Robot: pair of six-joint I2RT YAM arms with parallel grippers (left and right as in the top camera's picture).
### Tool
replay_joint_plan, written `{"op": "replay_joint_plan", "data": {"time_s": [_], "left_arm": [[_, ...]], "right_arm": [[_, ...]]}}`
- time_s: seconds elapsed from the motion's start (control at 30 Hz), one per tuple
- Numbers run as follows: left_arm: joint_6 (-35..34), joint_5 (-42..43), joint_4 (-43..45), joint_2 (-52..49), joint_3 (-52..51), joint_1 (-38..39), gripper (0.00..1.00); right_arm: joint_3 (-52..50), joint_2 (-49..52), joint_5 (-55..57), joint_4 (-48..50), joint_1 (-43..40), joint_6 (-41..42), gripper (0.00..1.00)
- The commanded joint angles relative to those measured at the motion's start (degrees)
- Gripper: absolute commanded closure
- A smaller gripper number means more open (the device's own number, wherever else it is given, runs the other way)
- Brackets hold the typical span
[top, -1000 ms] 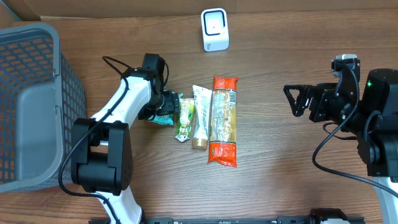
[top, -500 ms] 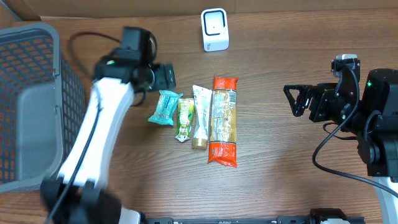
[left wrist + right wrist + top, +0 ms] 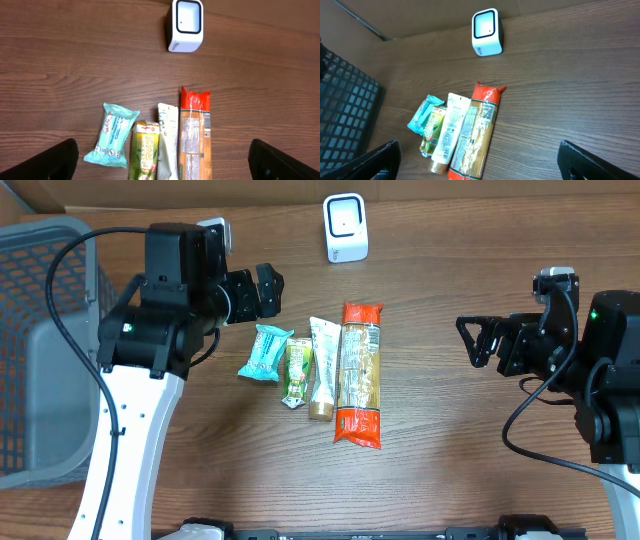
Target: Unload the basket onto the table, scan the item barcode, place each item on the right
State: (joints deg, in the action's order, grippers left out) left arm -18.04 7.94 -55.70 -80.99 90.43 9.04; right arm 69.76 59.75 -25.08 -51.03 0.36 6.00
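lifted off the teal packet [image 3: 265, 352] it was bent over a second ago, the left arm now stands raised and folded, its left tool [image 3: 272, 290] spread wide, holding and touching nothing. just beneath and ahead of that tool the crinkly teal packet lies flat on the wood-grain surface [image 3: 450, 460], with a green sachet [image 3: 297, 372], a white tube [image 3: 322, 380] and a long orange-ended pasta bag [image 3: 360, 375] side by side past it, and the boxy white scanner [image 3: 345, 227] well beyond. the right arm reaches level, and its right tool [image 3: 472, 342] is likewise wide open and empty, well apart from the row.
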Motion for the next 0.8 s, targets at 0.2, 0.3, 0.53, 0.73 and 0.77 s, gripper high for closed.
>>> {"op": "replay_joint_plan", "data": {"time_s": [0.2, 0.3, 0.53, 0.73, 0.77], "left_arm": [[0.2, 0.9, 0.0, -1.6, 0.0, 0.4, 0.01], [0.2, 0.9, 0.0, -1.8, 0.0, 0.4, 0.00], [0.2, 0.9, 0.0, -1.8, 0.0, 0.4, 0.00], [0.0, 1.2, -0.2, -1.8, 0.0, 0.4, 0.00], [0.0, 1.1, -0.4, -1.8, 0.0, 0.4, 0.01]], "right_arm": [[1.8, -0.2, -0.1, 0.2, -0.3, 0.2, 0.00], [1.8, -0.2, -0.1, 0.3, -0.3, 0.2, 0.00], [1.8, 0.4, -0.1, -0.1, -0.3, 0.2, 0.00], [1.8, 1.0, -0.1, 0.4, -0.3, 0.2, 0.00], [1.8, 1.1, -0.1, 0.4, -0.3, 0.2, 0.00]]}}
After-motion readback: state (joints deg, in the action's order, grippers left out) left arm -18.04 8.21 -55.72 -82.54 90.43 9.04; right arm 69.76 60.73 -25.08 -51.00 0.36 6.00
